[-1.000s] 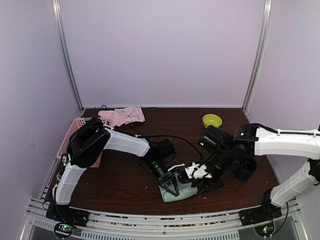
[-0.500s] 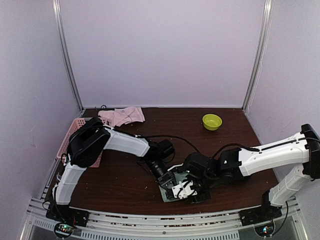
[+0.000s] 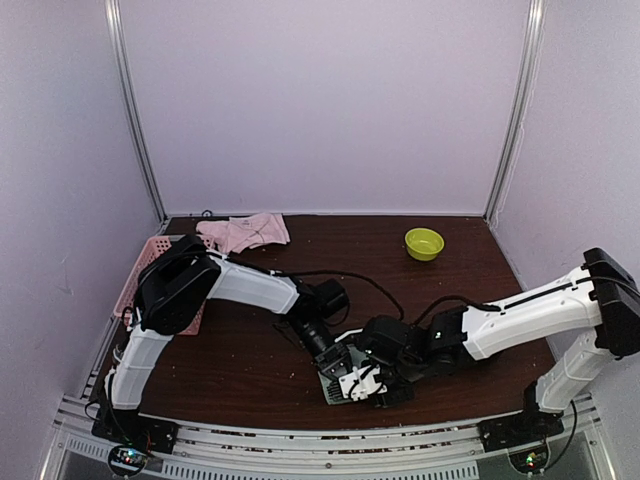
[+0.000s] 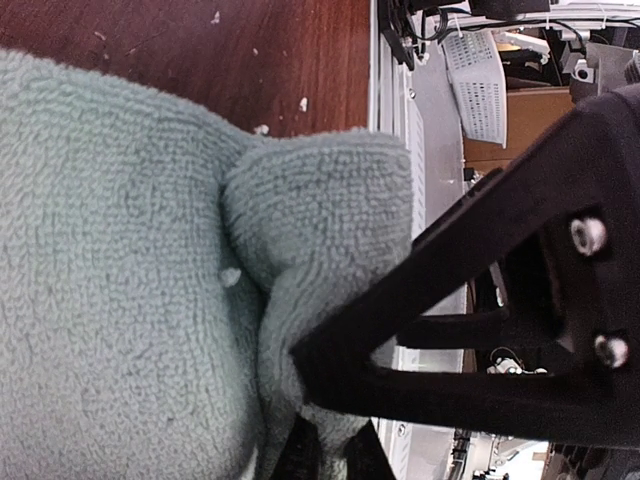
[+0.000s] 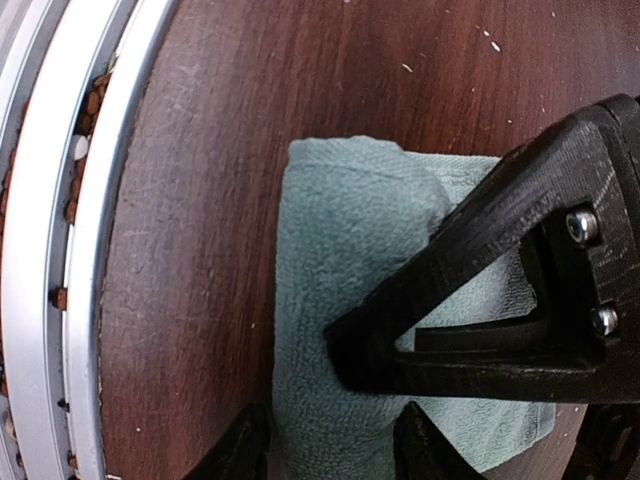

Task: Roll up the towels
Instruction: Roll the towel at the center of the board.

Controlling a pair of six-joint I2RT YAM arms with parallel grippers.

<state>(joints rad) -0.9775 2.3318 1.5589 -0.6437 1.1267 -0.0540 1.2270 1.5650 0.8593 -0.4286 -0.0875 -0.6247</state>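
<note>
1. A pink basket (image 3: 138,268) sits at the table's (image 3: 240,350) left edge, about 9 o'clock. The left arm's shoulder covers most of it, so what it holds cannot be told.
2. A yellow-green bowl (image 3: 424,243) stands at about 1 o'clock, well apart from both arms.
3. The pink towel (image 3: 245,232) lies crumpled at the far edge, about 11 o'clock, just beside the basket's far corner.
4. The green towel (image 3: 333,391) lies folded at about 6 o'clock, near the metal rail (image 5: 60,200) along the table's near edge. Small brown bits sit in the rail's groove.
5. In the top view both wrists crowd over the green towel and hide most of it.
6. The left gripper (image 3: 335,362) is pressed together, pinching a bunched fold of the green towel (image 4: 120,250) at its edge.
7. The right gripper (image 3: 362,383) is spread wide, its fingers (image 5: 480,290) straddling the green towel (image 5: 350,230). One finger rests on the cloth. Nothing is clamped between them.
</note>
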